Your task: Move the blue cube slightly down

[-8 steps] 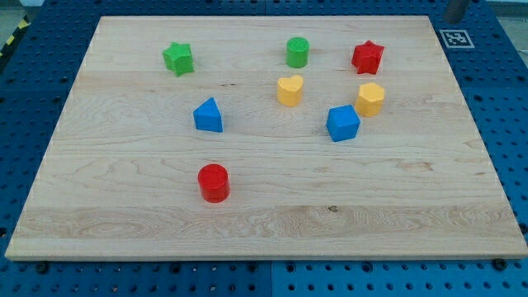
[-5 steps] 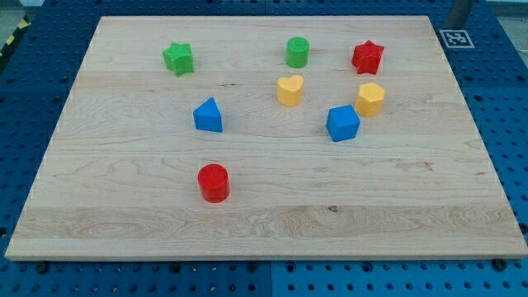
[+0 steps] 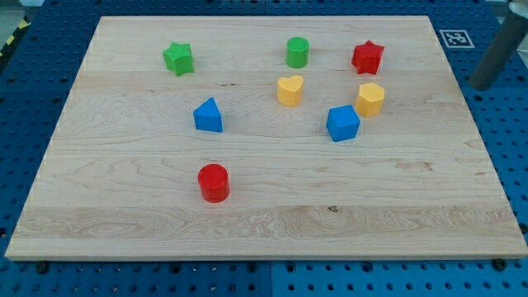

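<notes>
A pale wooden board (image 3: 247,223) lies on a blue pegboard bench (image 3: 511,157). The blue cube (image 3: 342,123) sits right of centre, seemingly touching the yellow hexagonal block (image 3: 370,98). My tip (image 3: 479,86) hangs off-board, holding nothing.

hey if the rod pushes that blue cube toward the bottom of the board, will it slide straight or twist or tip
The blue cube sits low and flat-bottomed on smooth wood, so it probably slides rather than tips. It looks turned corner-on, so an off-centre push may twist it. My tip is off the board at the view's right, far from it.
</notes>
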Controlling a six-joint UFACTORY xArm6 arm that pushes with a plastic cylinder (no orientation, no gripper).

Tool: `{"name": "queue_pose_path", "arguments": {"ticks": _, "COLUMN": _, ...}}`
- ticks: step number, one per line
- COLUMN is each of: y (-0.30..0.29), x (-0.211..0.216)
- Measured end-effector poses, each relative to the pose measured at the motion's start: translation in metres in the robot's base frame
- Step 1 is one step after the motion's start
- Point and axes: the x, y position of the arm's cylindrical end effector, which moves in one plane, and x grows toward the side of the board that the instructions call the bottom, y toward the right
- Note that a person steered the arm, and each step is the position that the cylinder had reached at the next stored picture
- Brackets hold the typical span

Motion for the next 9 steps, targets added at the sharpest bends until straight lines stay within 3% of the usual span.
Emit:
{"name": "queue_pose_path", "arguments": {"ticks": 2, "y": -0.073, "x": 0.029}}
{"name": "queue_pose_path", "arguments": {"ticks": 6, "y": -0.222, "x": 0.047}}
{"name": "queue_pose_path", "arguments": {"ticks": 9, "y": -0.208, "x": 0.120}}
